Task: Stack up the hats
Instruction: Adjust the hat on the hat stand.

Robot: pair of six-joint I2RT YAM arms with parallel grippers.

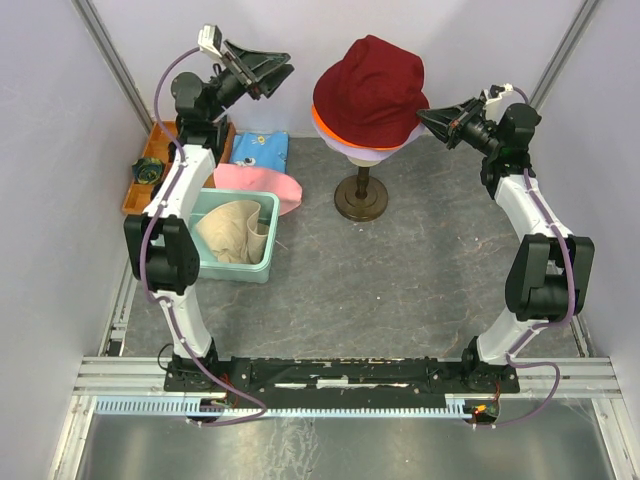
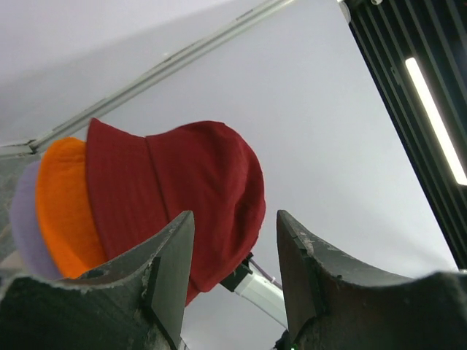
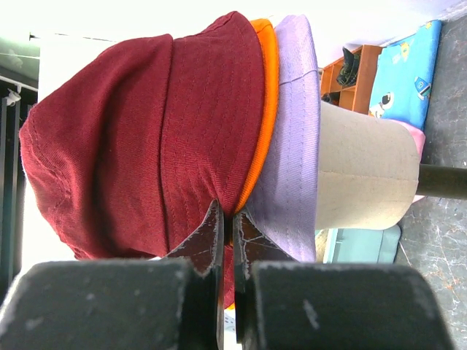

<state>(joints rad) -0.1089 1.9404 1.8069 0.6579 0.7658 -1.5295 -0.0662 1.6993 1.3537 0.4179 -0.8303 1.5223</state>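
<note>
The dark red hat sits on top of the orange hat and the lavender hat, all on the mannequin head. My right gripper is shut on the dark red hat's right brim, at the seam with the orange hat and the lavender hat. My left gripper is open and empty, raised to the left of the stack, apart from it. The pink hat lies flat on the table. The cream-beige hat lies in a teal bin.
The mannequin head stands on a dark stand at the back centre. The teal bin is at the left. A blue patterned cloth lies behind the pink hat. An orange tray lies along the left wall.
</note>
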